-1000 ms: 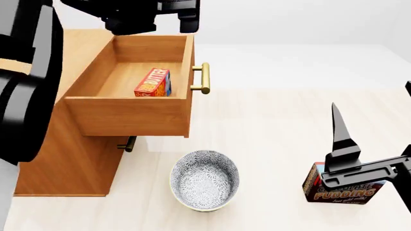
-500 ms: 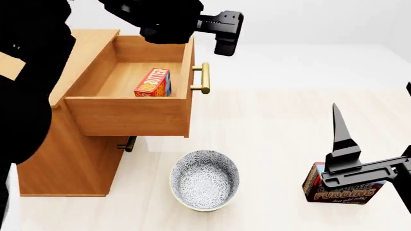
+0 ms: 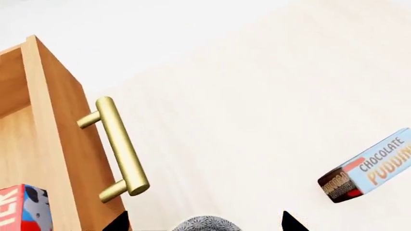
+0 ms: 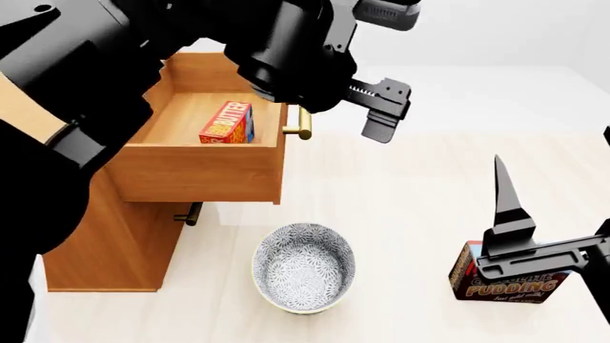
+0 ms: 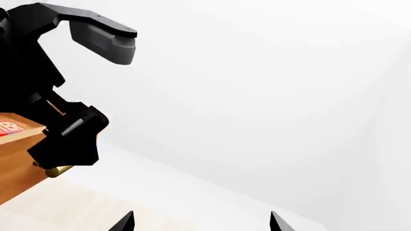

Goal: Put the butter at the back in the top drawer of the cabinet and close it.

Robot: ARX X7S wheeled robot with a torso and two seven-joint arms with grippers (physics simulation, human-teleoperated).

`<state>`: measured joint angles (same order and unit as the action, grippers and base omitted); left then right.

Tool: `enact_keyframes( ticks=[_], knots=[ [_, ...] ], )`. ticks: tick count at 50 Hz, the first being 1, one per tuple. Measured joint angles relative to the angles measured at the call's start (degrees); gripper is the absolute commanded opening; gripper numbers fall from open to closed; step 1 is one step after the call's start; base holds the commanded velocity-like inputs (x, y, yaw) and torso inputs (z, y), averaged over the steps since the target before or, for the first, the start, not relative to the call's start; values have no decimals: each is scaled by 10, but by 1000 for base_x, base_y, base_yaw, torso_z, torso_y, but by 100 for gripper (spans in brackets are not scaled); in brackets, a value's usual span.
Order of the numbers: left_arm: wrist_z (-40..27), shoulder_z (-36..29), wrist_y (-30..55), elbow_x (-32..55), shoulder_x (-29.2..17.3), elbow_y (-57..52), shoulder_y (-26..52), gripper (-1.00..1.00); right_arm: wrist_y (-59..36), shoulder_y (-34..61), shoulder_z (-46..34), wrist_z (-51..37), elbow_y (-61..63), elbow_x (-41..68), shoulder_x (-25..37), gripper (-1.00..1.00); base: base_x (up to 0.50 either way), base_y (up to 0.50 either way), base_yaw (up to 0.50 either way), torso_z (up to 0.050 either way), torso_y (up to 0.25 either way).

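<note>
The butter [image 4: 227, 123] lies inside the open top drawer [image 4: 196, 171], so only the closing push is left. The left gripper [image 4: 379, 111], spread and empty, hangs just in front of the brass handle [image 3: 119, 150], whose bar runs crosswise to the push; the right gripper [image 4: 505, 214], far off by the pudding box [image 4: 505, 286], is hard to read

Pale wood-grain surface [image 4: 410, 193], giving way to plain white farther back, past the left gripper [image 4: 393, 64]. Three things standing directly on it. Honey-brown cabinet [image 4: 105, 243] to the left of the left gripper, base flat on the surface. Patterned grey-and-white bowl [image 4: 303, 268] upright, well below the left gripper on the robot's side, near the cabinet's front but apart from it. Dark chocolate pudding box [image 4: 505, 286] just beneath the right gripper [image 4: 553, 171], partly hidden by its black body, well apart from the bowl. Bare surface between bowl and box, and under the left gripper's spread fingers.
</note>
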<state>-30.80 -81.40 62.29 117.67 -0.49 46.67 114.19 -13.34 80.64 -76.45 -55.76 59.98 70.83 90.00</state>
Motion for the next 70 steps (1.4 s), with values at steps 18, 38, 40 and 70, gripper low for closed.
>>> enact_keyframes(
  ticks=[18,38,40,70],
  knots=[
    [-156,-59,-66,76,4,-97,-14,100,8,-9,-3,-2,0,-10,0,100,0,0,0,0,0],
    [-257,-97,-103,84,5,-162,-25,100,6,-13,-2,6,0,-13,0,100,0,0,0,0,0],
    [-261,-98,-105,83,5,-165,-28,100,5,-13,-1,6,0,-13,0,100,0,0,0,0,0],
    [-271,-102,-97,49,5,-156,-69,100,-1,-15,5,14,0,-12,0,100,0,0,0,0,0]
  ],
)
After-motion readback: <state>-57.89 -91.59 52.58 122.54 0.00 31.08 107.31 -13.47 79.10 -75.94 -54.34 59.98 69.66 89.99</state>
